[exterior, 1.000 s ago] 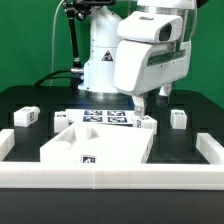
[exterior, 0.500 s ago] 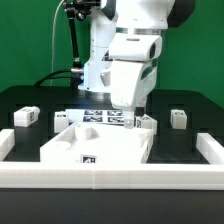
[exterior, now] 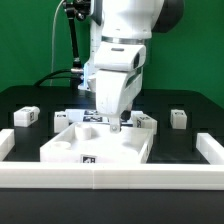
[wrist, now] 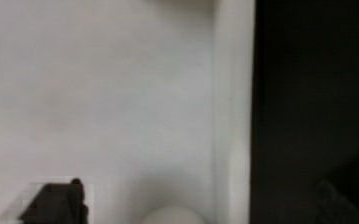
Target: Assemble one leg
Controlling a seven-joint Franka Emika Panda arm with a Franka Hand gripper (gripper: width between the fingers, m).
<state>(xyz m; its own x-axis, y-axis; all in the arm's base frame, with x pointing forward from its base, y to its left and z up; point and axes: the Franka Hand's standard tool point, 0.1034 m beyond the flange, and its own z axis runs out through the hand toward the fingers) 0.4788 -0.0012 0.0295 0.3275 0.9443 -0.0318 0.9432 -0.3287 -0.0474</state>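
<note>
The leg [exterior: 147, 123] nearest the gripper [exterior: 118, 126] lies on its side on the black tabletop [exterior: 195, 100], just beside the gripper toward the exterior view's right and clear of it, close to the back corner of the large white panel [exterior: 100, 150]. A second leg [exterior: 62, 120] lies on the gripper's other side, toward the exterior view's left, near the panel's opposite back corner. A third leg [exterior: 27, 116] is farther out on that same side, well apart from the gripper. A fourth leg [exterior: 179, 118] lies alone beyond the nearest one, toward the exterior view's right.

The gripper hangs low over the panel's back edge, pointing straight down. In the blurred wrist view its dark fingers [wrist: 55, 203] sit wide apart, with pale white surface filling the space between them and a dark strip along one side; whether the tips touch the panel cannot be told. The marker board [exterior: 96, 116] lies flat just behind the gripper, partly hidden by the arm. A low white wall [exterior: 110, 181] runs across the tabletop on the far side of the panel from the gripper, nearest the camera
</note>
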